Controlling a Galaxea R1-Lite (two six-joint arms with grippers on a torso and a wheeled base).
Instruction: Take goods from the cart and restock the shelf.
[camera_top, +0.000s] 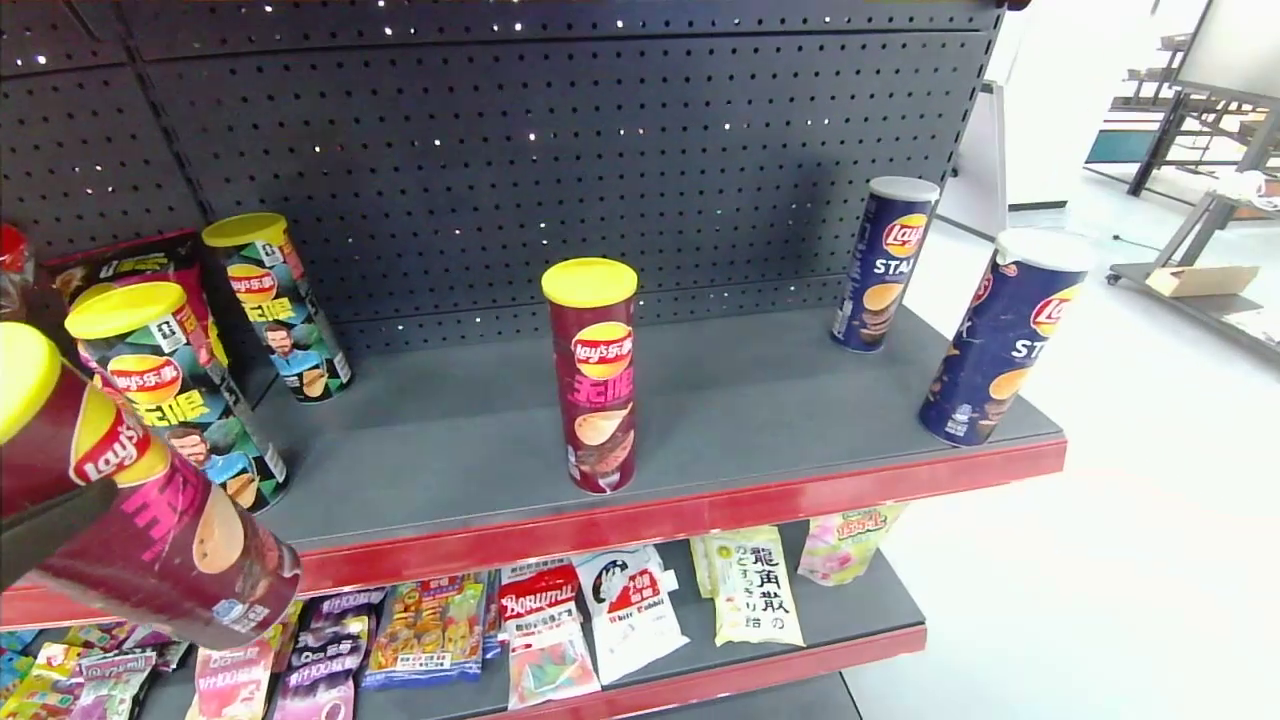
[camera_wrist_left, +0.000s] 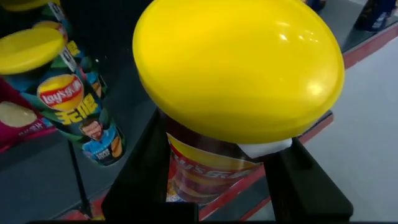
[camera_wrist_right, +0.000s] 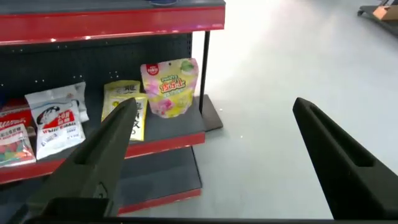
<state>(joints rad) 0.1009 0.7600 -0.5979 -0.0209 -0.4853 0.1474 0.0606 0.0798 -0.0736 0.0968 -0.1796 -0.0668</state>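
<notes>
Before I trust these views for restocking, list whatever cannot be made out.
- Left wrist view: the yellow lid hides most of the held maroon can and where the left gripper grips it.
- Head view: a red item is cut by the edge; the can covers some lower-shelf packets.

Tilted maroon chip can (camera_top: 185, 525), yellow lid.
At eight o'clock in the head view, lid toward ten, overlapping the red front of the shelf (camera_top: 750, 400).

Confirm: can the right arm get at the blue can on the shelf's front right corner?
Probably yes. The right gripper is open and empty, low by that end; the blue can stands clear at the edge, nothing in front.
</notes>
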